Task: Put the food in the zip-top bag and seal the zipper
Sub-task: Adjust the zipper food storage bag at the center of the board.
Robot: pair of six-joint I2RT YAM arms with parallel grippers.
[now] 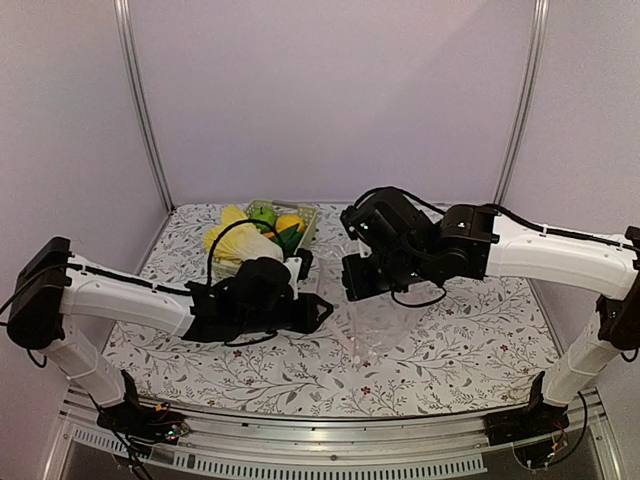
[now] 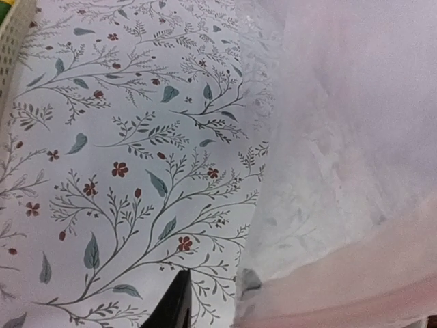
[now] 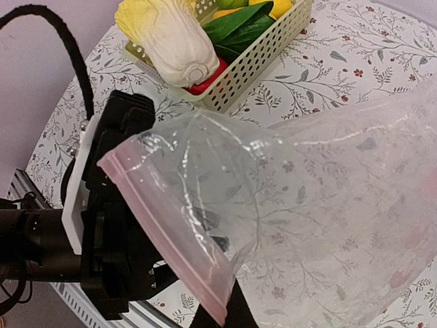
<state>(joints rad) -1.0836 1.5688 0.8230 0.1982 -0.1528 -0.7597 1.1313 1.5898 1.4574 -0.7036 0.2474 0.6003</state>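
1. Zip-top bag (image 3: 307, 205): one, clear crinkly plastic, mouth gaping, held up over the floral counter (image 1: 460, 350) between two end effectors.
2. One pale green lattice basket (image 3: 263, 58) at the far side, carrying one yellow-white cabbage (image 3: 174, 41) and one dark green vegetable (image 3: 239, 27).
3. Right end effector (image 1: 357, 283) is clamped on the bag's edge; left end effector (image 1: 320, 311): slightly open.

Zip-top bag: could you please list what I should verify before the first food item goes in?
1. Zip-top bag mouth gaping: ok.
2. Right hand shut on the pink zipper strip: ok.
3. Left hand gripping the bag's rim: no.
4. Bag empty inside: ok.
5. Cabbage lying on top in the lattice basket, uncovered: ok.
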